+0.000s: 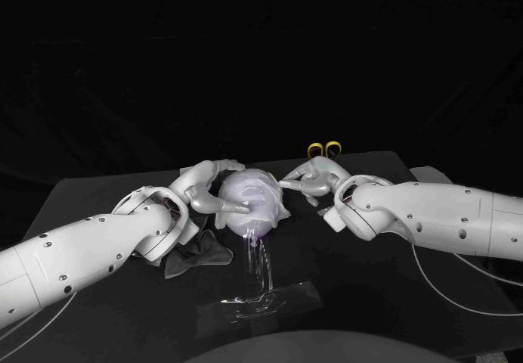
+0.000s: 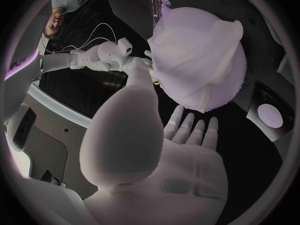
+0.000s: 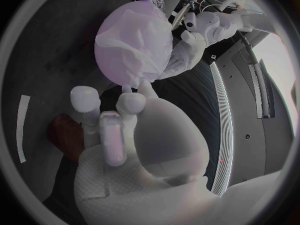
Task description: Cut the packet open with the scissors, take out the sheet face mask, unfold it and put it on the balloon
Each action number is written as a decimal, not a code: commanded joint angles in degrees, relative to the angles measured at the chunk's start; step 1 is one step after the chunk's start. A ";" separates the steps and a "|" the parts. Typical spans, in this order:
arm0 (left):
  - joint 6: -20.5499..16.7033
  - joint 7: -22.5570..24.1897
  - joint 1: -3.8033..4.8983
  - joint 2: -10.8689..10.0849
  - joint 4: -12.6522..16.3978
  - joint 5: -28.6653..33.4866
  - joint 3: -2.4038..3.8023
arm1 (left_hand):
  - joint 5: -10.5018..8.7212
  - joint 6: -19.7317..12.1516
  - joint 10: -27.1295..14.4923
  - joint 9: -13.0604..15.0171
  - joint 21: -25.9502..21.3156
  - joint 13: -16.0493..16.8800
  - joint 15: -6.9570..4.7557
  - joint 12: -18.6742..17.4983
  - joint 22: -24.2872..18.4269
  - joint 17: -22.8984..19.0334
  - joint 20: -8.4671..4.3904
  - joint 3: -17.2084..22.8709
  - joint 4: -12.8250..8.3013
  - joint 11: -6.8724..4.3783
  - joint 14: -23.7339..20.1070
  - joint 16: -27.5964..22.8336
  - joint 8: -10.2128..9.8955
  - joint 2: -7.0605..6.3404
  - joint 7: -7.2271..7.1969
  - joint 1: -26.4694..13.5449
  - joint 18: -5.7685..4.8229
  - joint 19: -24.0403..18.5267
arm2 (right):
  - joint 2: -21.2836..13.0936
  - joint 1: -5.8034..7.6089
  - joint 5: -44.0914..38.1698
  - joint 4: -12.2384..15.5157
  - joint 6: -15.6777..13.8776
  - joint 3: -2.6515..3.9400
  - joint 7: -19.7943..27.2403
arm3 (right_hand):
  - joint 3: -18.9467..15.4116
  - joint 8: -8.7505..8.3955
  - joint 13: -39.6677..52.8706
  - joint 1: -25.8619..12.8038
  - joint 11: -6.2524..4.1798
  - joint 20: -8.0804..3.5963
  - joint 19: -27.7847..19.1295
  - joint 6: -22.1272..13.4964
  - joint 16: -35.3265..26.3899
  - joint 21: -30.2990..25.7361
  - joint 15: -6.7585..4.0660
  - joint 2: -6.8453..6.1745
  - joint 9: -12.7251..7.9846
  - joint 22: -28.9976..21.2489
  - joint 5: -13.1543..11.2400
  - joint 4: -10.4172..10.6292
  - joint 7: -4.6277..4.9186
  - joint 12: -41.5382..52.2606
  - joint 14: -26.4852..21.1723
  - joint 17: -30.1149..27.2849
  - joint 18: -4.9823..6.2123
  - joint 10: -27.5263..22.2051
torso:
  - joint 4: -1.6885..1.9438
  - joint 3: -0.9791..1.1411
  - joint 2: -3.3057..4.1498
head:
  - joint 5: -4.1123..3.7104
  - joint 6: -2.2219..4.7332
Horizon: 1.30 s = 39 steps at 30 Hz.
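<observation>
At the centre of the head view the balloon (image 1: 254, 227) is seen raised over the tabletop (image 1: 414, 302), with the sheet face mask (image 1: 249, 195) draped over its upper part. The left robot hand (image 1: 205, 187) is laid open against the mask's left side, fingers spread, nothing gripped. The right robot hand (image 1: 314, 180) is held at the mask's upper right edge, fingers bent toward it; whether the edge is pinched cannot be told. The yellow handles of the scissors (image 1: 325, 148) are seen just above the right robot hand.

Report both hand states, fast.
Left hand: open, fingers spread against the sheet mask.
Right hand: fingertips at the sheet mask; grip cannot be told.
</observation>
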 commanded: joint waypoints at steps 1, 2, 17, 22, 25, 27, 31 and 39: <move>1.77 -1.48 -0.04 0.23 -0.04 -1.67 0.04 | -0.33 0.05 -0.06 0.09 -0.17 0.00 -0.15 -0.40 -0.07 -0.06 -0.05 -0.20 -0.06 0.51 -0.51 -0.45 -0.06 -0.38 3.54 -0.01 -0.57 -0.18 | 0.29 -0.02 -1.55 -0.11 1.17 0.02 -0.76 | 0.26 0.31 33.95 -0.58 -0.18 0.16 0.37 -0.25 0.56 0.60 0.41 -0.10 0.10 0.61 -0.46 0.04 0.03 28.83 5.19 12.64 -0.89 2.85 | 0.02 0.00 -0.02 | -0.09 -0.06; 1.93 -1.60 -0.06 0.25 -0.06 -1.79 0.03 | -0.33 0.23 -0.02 0.14 -0.16 0.00 -0.26 -0.43 -0.07 -0.07 -0.08 -0.14 -0.06 0.56 -0.64 -0.52 0.03 -0.35 3.59 0.12 -0.54 -0.17 | 0.40 -0.02 -1.63 -0.19 1.31 0.02 -0.84 | 0.26 0.33 34.16 -0.58 -0.18 0.17 0.43 -0.25 0.62 0.80 0.42 -0.09 0.12 0.85 -0.50 0.01 0.04 29.06 5.25 12.85 -0.92 2.95 | 0.02 0.00 -0.03 | -0.11 -0.07; 3.64 -3.30 -0.18 0.27 -0.32 -3.20 -0.06 | -0.29 0.50 0.05 0.25 -0.15 0.01 -0.48 -0.60 -0.08 -0.05 -0.19 0.09 -0.06 0.78 -0.78 -0.64 0.16 -0.22 3.79 0.65 -0.37 -0.18 | 1.62 -0.06 -2.84 -0.11 2.95 0.02 -1.79 | 1.31 1.07 37.00 0.74 -0.51 0.14 1.08 0.80 1.20 3.07 0.22 0.86 0.58 3.66 -0.95 -1.20 -0.46 32.14 5.85 15.02 -1.22 4.49 | 0.00 -0.02 -0.02 | -0.12 -0.29; 3.87 -3.59 -0.22 0.27 -0.30 -3.32 -0.07 | -0.29 0.53 0.07 0.28 -0.13 0.01 -0.48 -0.64 -0.07 -0.04 -0.21 0.23 -0.06 0.85 -0.81 -0.66 0.17 -0.18 3.86 0.80 -0.33 -0.16 | 2.06 -0.10 -3.73 -0.18 3.37 0.02 -2.31 | 2.52 2.04 37.95 2.33 -1.20 -0.20 1.59 2.38 1.20 4.24 -0.29 1.45 1.09 5.14 -1.26 -2.61 -1.28 33.18 5.85 15.02 -1.40 5.05 | 0.01 -0.01 -0.05 | -0.12 -0.38; 4.07 -3.80 -0.23 0.22 -0.28 -3.46 -0.07 | -0.29 0.53 0.07 0.28 -0.13 0.01 -0.48 -0.64 -0.07 -0.04 -0.21 0.23 -0.06 0.85 -0.81 -0.66 0.17 -0.18 3.86 0.80 -0.33 -0.16 | 2.33 -0.11 -4.19 -0.34 3.24 0.02 -2.54 | 3.33 2.60 38.19 3.35 -1.66 -0.50 1.86 3.24 1.20 4.77 -0.67 1.77 1.44 5.82 -1.32 -3.51 -1.81 33.45 5.85 15.02 -1.49 5.20 | 0.01 0.00 -0.03 | -0.09 -0.44; 4.22 -3.97 -0.24 0.17 -0.25 -3.56 -0.07 | -0.28 0.65 0.23 0.31 -0.12 0.03 -0.49 -0.64 -0.07 -0.04 -0.23 0.28 -0.06 0.89 -0.81 -0.67 0.23 -0.15 3.90 0.87 -0.29 -0.15 | 2.50 -0.12 -4.38 -0.44 3.03 0.02 -2.61 | 4.38 3.46 38.38 4.77 -2.29 -0.83 1.99 4.46 1.20 5.08 -1.11 2.11 1.95 6.21 -1.34 -4.76 -2.56 33.66 5.85 15.02 -1.53 5.32 | 0.02 0.00 -0.02 | -0.11 -0.47; 4.44 -4.27 -0.25 0.04 -0.20 -3.81 -0.08 | -0.29 0.79 0.37 0.35 -0.13 0.05 -0.49 -0.64 -0.07 -0.03 -0.25 0.34 -0.06 0.93 -0.82 -0.68 0.31 -0.12 3.94 0.94 -0.25 -0.16 | 2.80 -0.13 -4.57 -0.56 2.07 0.02 -2.48 | 5.81 4.80 38.80 5.86 -3.11 -1.56 2.35 5.55 1.20 5.77 -1.91 2.10 2.97 7.13 -1.35 -6.41 -3.47 34.12 5.85 15.02 -1.67 5.60 | 0.02 0.01 0.00 | -0.18 -0.53; 5.00 -5.00 -0.25 -0.20 -0.19 -4.42 -0.09 | -0.29 0.90 0.49 0.39 -0.11 0.06 -0.50 -0.66 -0.07 -0.03 -0.29 0.43 -0.06 0.99 -0.87 -0.72 0.36 -0.08 3.99 1.08 -0.17 -0.15 | 2.69 -0.14 -3.56 -0.43 0.44 0.02 -1.67 | 10.96 8.72 39.94 3.87 -3.82 -2.61 2.70 4.83 1.20 6.74 -2.70 1.27 7.29 8.66 -1.36 -8.66 -4.11 35.42 5.85 15.02 -1.95 6.28 | -0.02 0.00 -0.03 | -0.19 -0.70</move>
